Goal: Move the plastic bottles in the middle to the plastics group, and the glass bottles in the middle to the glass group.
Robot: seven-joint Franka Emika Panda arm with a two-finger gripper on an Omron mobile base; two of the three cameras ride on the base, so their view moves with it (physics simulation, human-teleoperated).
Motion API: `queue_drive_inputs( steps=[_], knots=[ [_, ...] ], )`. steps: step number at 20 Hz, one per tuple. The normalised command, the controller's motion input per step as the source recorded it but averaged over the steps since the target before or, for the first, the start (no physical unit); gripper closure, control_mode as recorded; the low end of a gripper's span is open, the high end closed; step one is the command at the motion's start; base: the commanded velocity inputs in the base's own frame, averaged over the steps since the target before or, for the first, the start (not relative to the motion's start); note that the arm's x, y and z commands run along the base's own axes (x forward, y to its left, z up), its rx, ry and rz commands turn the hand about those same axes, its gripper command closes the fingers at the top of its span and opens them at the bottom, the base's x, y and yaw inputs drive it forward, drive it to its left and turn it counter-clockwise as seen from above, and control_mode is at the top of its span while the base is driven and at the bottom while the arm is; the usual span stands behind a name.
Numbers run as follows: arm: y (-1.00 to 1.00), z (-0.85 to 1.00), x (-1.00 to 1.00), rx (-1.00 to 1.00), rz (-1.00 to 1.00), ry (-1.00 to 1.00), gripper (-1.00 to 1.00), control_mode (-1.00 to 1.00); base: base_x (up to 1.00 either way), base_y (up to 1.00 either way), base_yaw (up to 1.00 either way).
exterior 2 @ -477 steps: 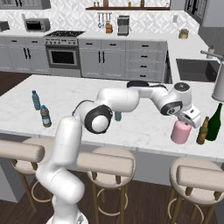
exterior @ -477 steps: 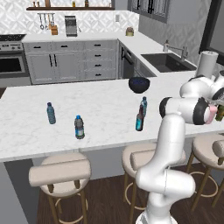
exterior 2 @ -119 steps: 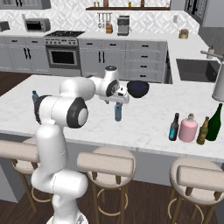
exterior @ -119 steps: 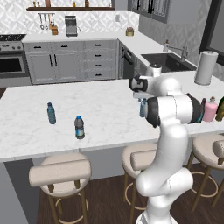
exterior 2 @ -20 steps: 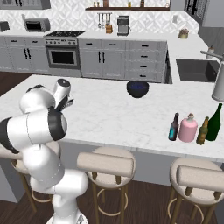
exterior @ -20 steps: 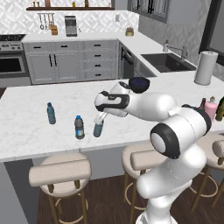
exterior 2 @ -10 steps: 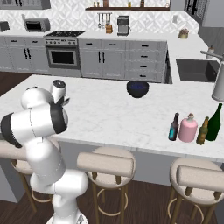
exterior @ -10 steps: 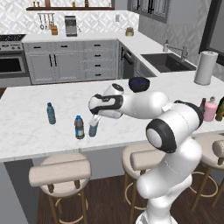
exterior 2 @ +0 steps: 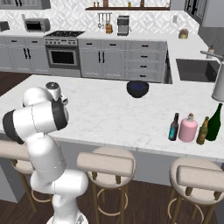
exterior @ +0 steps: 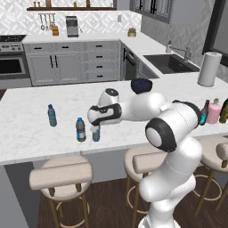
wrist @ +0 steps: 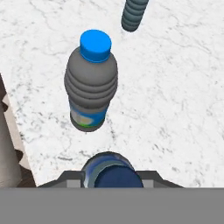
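Observation:
My gripper (exterior: 96,126) reaches out to the left over the island counter and is shut on the small pale-blue plastic bottle (exterior: 96,133). Seen from the hand, that bottle's blue cap (wrist: 114,176) sits between my fingertips. Just left of it stands the blue-capped bottle with a dark label band (exterior: 80,129) (wrist: 92,83). Further left is the pale teal-blue bottle (exterior: 52,115) (wrist: 134,13). I cannot tell whether the held bottle's base touches the counter. At the counter's right end, the pink bottle (exterior 2: 189,128) and the teal-bottomed dark bottle (exterior 2: 174,127) stand beside the olive-green bottle (exterior 2: 214,122).
A dark bowl (exterior: 141,84) sits mid-counter behind my arm. A white paper-towel roll (exterior: 209,69) stands at the far right near the sink. A small brown bottle (exterior 2: 202,131) is among the right-end bottles. Stools line the counter's near edge (exterior: 62,151).
My arm has carried the pale-blue bottle left and slightly down, bringing it close beside the dark-label bottle. The bottles at the right end now include the teal-bottomed dark one from mid-counter.

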Motion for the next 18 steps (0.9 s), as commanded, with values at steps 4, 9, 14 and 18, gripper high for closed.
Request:
queue_drive_inputs(
  steps=[4,9,14,18],
  knots=[
    [0.00,-0.16,0.17,-0.03,0.03,0.00,1.00,-1.00,0.00,0.00,0.00],
    [0.00,-0.28,0.02,-0.01,0.04,0.00,1.00,-1.00,0.00,0.00,0.00],
    [0.00,-0.21,0.01,0.00,0.05,0.00,-1.00,-1.00,0.00,0.00,0.00],
    [0.00,0.06,0.00,0.00,0.03,0.00,-1.00,-1.00,0.00,0.00,0.00]
  ],
)
